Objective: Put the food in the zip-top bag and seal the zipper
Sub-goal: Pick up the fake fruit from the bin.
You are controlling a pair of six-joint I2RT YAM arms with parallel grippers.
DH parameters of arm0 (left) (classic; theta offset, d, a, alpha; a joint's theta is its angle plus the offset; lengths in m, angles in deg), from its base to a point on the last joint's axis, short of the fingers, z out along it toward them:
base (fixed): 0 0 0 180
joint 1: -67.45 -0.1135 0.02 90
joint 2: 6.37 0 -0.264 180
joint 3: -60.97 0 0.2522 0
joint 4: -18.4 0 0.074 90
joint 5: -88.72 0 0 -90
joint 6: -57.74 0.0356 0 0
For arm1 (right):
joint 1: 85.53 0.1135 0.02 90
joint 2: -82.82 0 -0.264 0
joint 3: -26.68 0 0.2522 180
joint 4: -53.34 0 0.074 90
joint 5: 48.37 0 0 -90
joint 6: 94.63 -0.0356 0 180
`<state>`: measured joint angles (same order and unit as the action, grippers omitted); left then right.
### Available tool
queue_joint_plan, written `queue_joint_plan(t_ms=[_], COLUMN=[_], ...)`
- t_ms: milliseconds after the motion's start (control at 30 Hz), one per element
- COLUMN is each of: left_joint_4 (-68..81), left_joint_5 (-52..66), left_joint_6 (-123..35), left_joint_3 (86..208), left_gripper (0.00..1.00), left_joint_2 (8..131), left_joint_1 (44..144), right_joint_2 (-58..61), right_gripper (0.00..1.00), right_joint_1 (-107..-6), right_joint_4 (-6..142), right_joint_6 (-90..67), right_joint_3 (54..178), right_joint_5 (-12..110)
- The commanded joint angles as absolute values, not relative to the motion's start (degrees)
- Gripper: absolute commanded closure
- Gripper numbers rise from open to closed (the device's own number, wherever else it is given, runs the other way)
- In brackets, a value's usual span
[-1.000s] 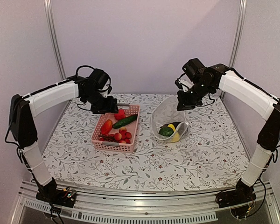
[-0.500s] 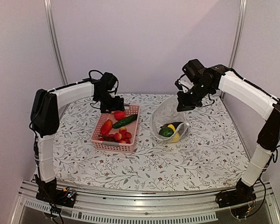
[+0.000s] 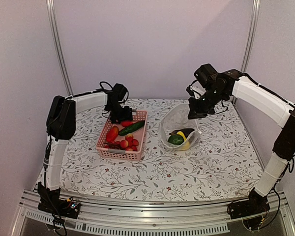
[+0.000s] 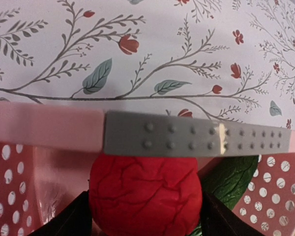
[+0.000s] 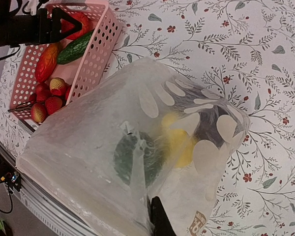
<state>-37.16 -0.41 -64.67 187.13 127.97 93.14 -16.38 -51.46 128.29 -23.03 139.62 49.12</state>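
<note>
Left claw (image 3: 120,118), apart astride the pepper (image 4: 145,194) left of centre, is low enough and should squeeze now; right claw (image 3: 195,112) clamped on bag (image 5: 88,137)

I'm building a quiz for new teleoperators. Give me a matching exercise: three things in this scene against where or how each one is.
1 cucumber
2 yellow fruit
3 right gripper

A shut on the edge of the zip-top bag
B in the pink basket
C inside the zip-top bag

Pairs: 1-B, 2-C, 3-A
</note>
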Motion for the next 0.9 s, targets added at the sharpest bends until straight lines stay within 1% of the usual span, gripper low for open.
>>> queue_joint_plan(t_ms=[0, 167, 333, 467, 633, 767, 867], left_joint_4=[-35.44, -35.52, -36.51, -36.58, -36.58, -34.08, -28.35], left_joint_5=[0.9, 0.59, -1.12, -1.12, -0.66, 4.26, 8.73], left_joint_6=[-65.5, -65.49, -65.53, -65.97, -66.01, -64.64, -63.5], left_joint_3=[189.91, 191.47, 189.7, 185.44, 178.4, 172.55, 167.88], left_gripper=[0.28, 0.36, 0.43, 0.46, 0.47, 0.48, 0.49], left_joint_2=[131.55, 132.3, 127.56, 120.95, 111.42, 104.01, 97.68], left_joint_1=[92.09, 92.07, 92.17, 92.63, 94.38, 97.15, 100.47], right_joint_2=[-13.83, -13.29, -12.69, -11.61, -10.97, -11.21, -11.76], right_gripper=[1.0, 1.0, 1.0, 1.0, 1.0, 1.0, 1.0], right_joint_1=[-51.69, -51.69, -51.65, -51.69, -51.76, -51.93, -52.0], right_joint_4=[127.89, 127.96, 126.82, 125.61, 124.59, 124.04, 123.79], right_joint_6=[-23.86, -23.74, -24.61, -25.0, -25.02, -25.11, -25.15], right_joint_3=[137.58, 137.22, 136.18, 134.26, 132.81, 132.48, 133.2], right_joint_5=[49.96, 49.93, 50.03, 49.64, 49.63, 50.08, 51.1])
